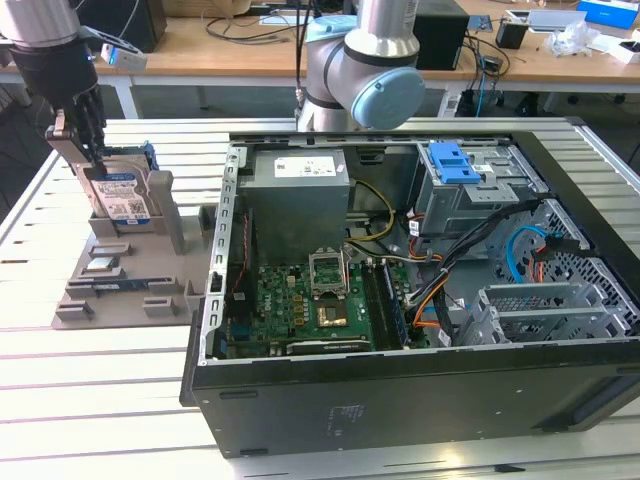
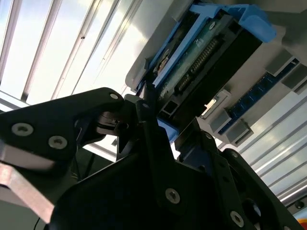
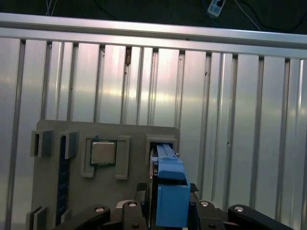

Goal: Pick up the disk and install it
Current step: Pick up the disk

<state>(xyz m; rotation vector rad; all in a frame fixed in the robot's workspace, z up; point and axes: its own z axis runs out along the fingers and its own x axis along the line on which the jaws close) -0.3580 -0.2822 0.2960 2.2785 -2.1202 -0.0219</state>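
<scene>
Gripper (image 1: 88,152): you see it clamped on the disk's top edge.
Disk (image 1: 120,197): upright in a slot at the holder's (image 1: 112,288) far edge, directly under the gripper.

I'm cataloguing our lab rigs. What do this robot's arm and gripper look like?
The arm is made of silver-grey tubular segments with rounded joints, one closed by a pale blue cap. The gripper is black below a silver wrist ring. In the second wrist view its flat black link plates carry silver screws.
</scene>
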